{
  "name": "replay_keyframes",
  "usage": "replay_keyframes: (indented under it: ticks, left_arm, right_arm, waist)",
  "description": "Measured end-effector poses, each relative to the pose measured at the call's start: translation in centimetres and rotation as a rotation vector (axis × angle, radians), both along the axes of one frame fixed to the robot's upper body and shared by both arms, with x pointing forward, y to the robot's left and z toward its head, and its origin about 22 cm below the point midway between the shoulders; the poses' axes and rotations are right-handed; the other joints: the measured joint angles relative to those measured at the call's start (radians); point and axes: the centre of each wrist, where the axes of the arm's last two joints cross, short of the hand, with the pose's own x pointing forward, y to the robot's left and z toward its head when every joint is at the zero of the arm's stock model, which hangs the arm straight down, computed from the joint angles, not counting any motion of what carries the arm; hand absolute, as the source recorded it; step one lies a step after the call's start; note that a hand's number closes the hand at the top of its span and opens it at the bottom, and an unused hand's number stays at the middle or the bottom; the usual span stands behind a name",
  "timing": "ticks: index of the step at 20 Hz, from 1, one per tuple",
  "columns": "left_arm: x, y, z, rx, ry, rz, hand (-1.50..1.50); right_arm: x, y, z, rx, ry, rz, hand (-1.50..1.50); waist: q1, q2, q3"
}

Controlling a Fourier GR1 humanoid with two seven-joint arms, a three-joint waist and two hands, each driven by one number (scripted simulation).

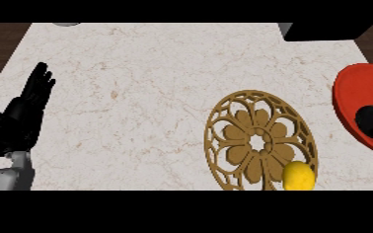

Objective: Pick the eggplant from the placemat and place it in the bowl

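A brown openwork round placemat (pixel 251 138) lies on the marble counter, right of centre. On its lower right part sits a yellow rounded fruit (pixel 299 176). A red bowl (pixel 348 91) is cut off by the right edge. Inside it shows a dark rounded shape (pixel 364 121), also cut off; I cannot tell whether it is the eggplant. My left hand (pixel 29 103) rests at the far left with its fingers straight and pointing up, holding nothing. No right hand shows.
A dark box (pixel 324 29) stands at the counter's far right corner. A small grey thing (pixel 65 23) peeks in at the far left edge. Bare marble (pixel 138 103) stretches between my left hand and the placemat.
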Motion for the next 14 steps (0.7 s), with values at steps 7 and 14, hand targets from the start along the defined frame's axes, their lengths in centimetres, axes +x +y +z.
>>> replay_keyframes:
  ticks: [7,14]
  left_arm:
    - [1.2,-0.9,0.5,0.005,-0.011,-0.031,0.0]
    - [1.6,-1.0,0.5,0.002,-0.013,-0.048,0.0]
  right_arm:
    - [2.0,-6.1,-1.1,0.103,0.007,-0.023,1.5]
    - [5.9,-10.8,-4.7,0.137,0.015,-0.035,1.5]
  waist:
    - [0.027,0.007,0.0]
    - [0.047,0.012,0.001]
